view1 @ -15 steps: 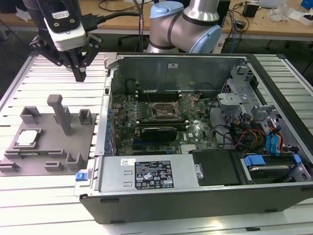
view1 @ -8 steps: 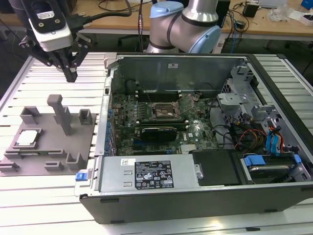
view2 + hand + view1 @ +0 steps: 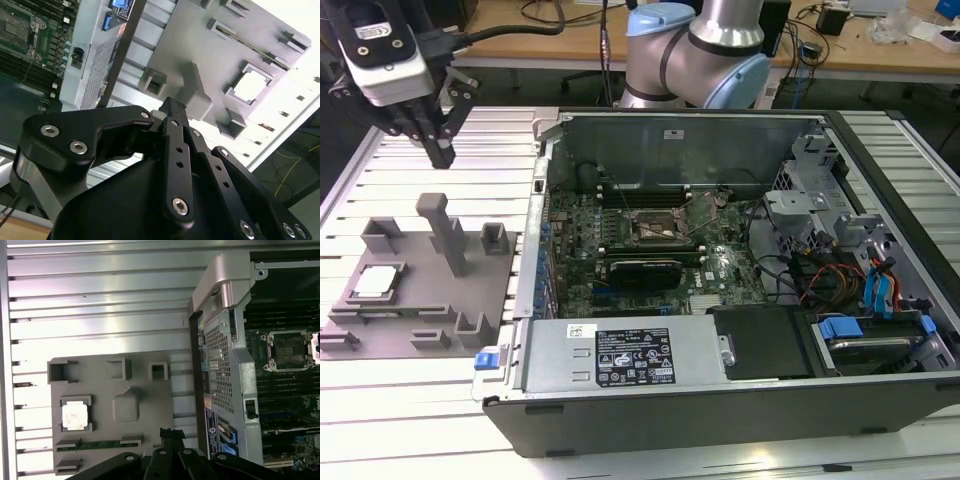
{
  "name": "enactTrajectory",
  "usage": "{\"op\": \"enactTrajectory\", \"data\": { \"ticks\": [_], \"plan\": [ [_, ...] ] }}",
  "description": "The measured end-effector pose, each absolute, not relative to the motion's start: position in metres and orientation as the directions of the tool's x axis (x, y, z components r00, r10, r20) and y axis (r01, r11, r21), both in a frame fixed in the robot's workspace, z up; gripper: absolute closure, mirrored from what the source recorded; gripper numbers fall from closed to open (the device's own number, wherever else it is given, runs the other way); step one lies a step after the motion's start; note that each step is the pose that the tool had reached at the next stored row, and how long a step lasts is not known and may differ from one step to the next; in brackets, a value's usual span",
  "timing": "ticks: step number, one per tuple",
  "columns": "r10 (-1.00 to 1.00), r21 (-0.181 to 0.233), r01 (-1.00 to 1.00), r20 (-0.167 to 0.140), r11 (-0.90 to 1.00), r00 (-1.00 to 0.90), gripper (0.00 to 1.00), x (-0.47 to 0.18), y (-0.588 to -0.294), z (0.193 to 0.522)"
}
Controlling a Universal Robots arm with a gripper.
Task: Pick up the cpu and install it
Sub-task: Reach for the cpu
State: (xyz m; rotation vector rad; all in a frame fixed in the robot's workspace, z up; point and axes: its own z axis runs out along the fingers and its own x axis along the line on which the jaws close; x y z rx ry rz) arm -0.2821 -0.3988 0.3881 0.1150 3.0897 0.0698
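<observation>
The cpu (image 3: 377,282) is a small silvery-white square chip lying in a pocket at the exterior view's left end of the grey plastic tray (image 3: 415,255). It also shows as the cpu (image 3: 75,416) in the first wrist view and the cpu (image 3: 252,85) in the second wrist view. My gripper (image 3: 439,150) hangs well above the tray's far side, fingers together with nothing between them. Its fingertips (image 3: 169,433) point down near the tray's edge. The open socket (image 3: 655,228) sits on the motherboard inside the computer case (image 3: 620,375).
A tall grey post (image 3: 445,230) and several small blocks stand up from the tray. The case wall (image 3: 532,260) rises between tray and motherboard. Cables and drive bays (image 3: 850,290) fill the case's right side. Ribbed metal table (image 3: 420,400) surrounds the tray.
</observation>
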Motion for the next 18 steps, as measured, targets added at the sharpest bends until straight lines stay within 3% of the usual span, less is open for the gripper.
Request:
{"op": "enactTrajectory", "data": {
  "ticks": [18],
  "plan": [
    [0.075,0.047,0.073,-0.055,0.996,-0.996,0.89,-0.342,-0.399,0.381]
  ]
}}
